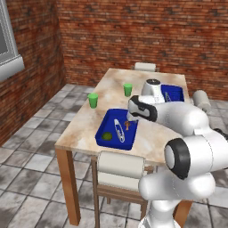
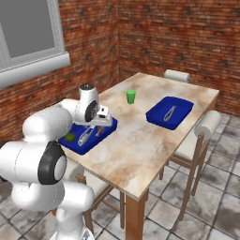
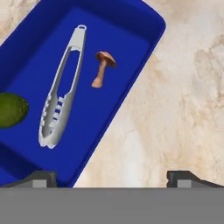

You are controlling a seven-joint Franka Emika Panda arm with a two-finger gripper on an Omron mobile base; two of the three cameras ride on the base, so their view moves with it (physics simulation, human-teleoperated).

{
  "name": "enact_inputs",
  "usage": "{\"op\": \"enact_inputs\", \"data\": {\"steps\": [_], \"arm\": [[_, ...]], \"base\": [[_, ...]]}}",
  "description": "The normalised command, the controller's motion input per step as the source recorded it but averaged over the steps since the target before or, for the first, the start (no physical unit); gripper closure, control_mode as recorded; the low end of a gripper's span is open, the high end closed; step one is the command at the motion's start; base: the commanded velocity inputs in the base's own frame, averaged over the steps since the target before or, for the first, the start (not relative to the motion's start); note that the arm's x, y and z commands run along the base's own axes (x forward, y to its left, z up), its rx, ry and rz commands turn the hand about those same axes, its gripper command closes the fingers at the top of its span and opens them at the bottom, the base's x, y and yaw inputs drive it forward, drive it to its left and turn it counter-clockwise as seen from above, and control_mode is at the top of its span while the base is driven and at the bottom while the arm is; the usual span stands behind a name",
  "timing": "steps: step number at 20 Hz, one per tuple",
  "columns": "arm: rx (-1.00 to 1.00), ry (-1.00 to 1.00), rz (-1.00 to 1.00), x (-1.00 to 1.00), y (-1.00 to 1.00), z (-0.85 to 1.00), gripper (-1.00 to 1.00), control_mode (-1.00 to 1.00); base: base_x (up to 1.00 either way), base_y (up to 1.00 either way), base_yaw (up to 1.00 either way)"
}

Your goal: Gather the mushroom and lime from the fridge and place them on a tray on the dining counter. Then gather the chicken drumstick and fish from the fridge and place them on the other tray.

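Nearest to us, the gripper hangs over the near tray, jaws spread wide and nothing between them; released, we judge. The near tray sits on the near left part of the dining counter, just behind a chair.

In that tray we see the lime toward one end, a pair of metal tongs lying lengthwise in the middle, and the mushroom on its side just beside the tongs, apart from them. Mushroom and lime both rest inside the rim, so we take the first half of the task as done.

Farther along the counter, two green cups stand beyond the near tray, left of the far one. At the far right lies the other tray, holding what looks like a second pair of tongs; we see no drumstick or fish on it.

Our reading: about halfway. Left to do: return to the fridge, fetch drumstick and fish, set both in the far tray
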Motion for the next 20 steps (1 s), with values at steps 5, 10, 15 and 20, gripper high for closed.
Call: {"op": "enact_inputs", "data": {"steps": [5,10,15,20], "arm": [[0.0,0.21,0.0,-0.28,0.0,0.58,-1.0,-1.0],[0.0,0.15,0.0,-0.38,0.0,0.31,-1.0,-1.0],[0.0,0.0,0.0,-0.8,0.0,-0.1,-1.0,-1.0],[0.0,0.0,0.0,-0.42,0.0,-0.22,-1.0,-1.0]], "base": [[0.0,0.0,0.0],[0.0,0.0,0.0],[0.0,0.0,0.0],[0.0,0.0,0.0]]}}
